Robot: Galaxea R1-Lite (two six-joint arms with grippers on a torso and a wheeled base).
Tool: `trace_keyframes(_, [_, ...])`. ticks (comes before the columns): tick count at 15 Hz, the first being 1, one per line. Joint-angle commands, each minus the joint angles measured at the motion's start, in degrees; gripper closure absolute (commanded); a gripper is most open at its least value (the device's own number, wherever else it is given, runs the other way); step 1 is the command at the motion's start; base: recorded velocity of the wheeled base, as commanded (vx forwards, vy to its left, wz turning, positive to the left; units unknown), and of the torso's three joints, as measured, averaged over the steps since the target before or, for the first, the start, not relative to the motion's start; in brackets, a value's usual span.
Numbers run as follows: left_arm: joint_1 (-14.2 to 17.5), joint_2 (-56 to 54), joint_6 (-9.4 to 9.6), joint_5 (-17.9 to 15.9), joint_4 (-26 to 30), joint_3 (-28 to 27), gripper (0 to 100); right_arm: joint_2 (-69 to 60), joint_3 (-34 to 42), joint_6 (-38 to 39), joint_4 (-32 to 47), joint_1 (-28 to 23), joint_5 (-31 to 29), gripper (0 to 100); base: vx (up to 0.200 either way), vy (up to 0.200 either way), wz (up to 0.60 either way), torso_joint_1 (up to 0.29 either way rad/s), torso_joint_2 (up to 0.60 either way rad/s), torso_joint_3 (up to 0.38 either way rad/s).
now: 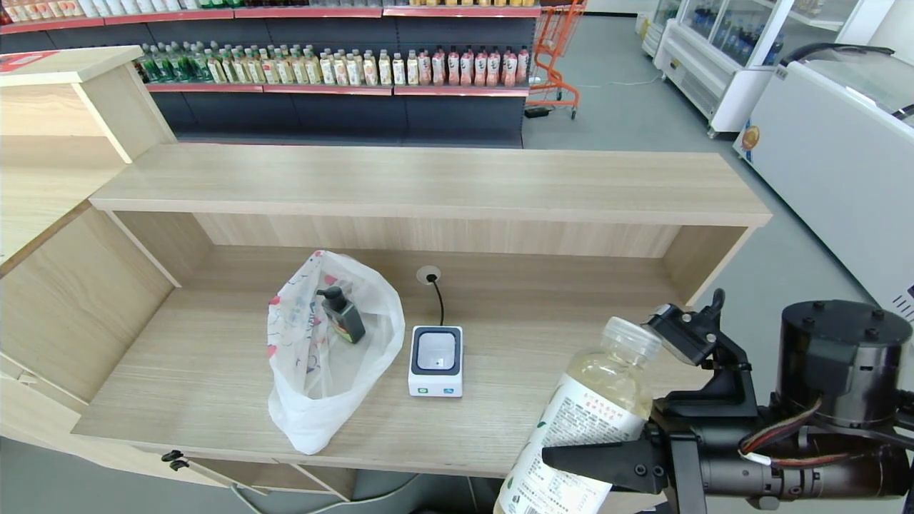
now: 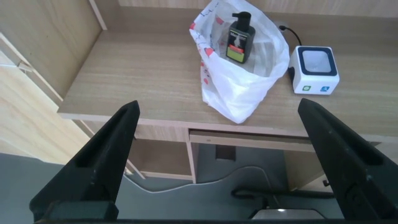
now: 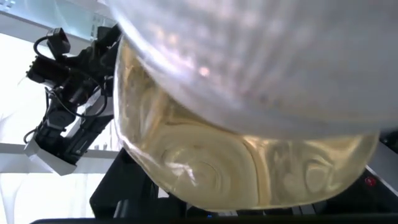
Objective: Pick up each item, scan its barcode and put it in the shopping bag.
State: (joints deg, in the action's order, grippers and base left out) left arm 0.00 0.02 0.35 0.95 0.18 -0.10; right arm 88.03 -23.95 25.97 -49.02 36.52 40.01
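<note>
My right gripper (image 1: pixel 605 385) is shut on a clear bottle (image 1: pixel 585 428) of pale yellow liquid with a white label and a clear cap. It holds the bottle tilted at the counter's front right corner, right of the white barcode scanner (image 1: pixel 435 360). The bottle's cap sits close against the right wrist camera. The white plastic shopping bag (image 1: pixel 321 385) lies open on the counter left of the scanner, with a dark pump bottle (image 1: pixel 343 318) inside. My left gripper (image 2: pixel 219 109) is open and hangs above and in front of the counter edge, facing the bag (image 2: pixel 239 93), the pump bottle (image 2: pixel 238 40) and the scanner (image 2: pixel 316 70).
The wooden counter (image 1: pixel 500 414) has a raised ledge (image 1: pixel 428 182) at the back and side walls. A black cable (image 1: pixel 438 300) runs from the scanner to a hole in the counter. Drink shelves (image 1: pixel 335 68) stand behind, freezers (image 1: pixel 835 135) at the right.
</note>
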Motion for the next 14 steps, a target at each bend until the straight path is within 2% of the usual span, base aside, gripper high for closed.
trace_keyframes(1, [0.0, 0.0, 0.0, 0.0, 0.0, 0.0, 0, 0.0, 0.0, 0.0, -0.1, 0.0, 0.0, 100, 0.0, 0.0, 0.0, 0.0, 0.0, 0.0])
trace_keyframes(11, [0.0, 0.0, 0.0, 0.0, 0.0, 0.0, 0, -0.3, -0.4, -0.5, -0.6, 0.0, -0.3, 100, 0.0, 0.0, 0.0, 0.0, 0.0, 0.0])
trace_keyframes(13, [0.0, 0.0, 0.0, 0.0, 0.0, 0.0, 0, -1.5, -0.3, -6.2, -0.9, -1.6, -1.2, 100, 0.0, 0.0, 0.0, 0.0, 0.0, 0.0])
trace_keyframes(14, [0.0, 0.0, 0.0, 0.0, 0.0, 0.1, 0, -1.1, -0.3, -13.5, -0.8, -4.7, -4.1, 100, 0.0, 0.0, 0.0, 0.0, 0.0, 0.0])
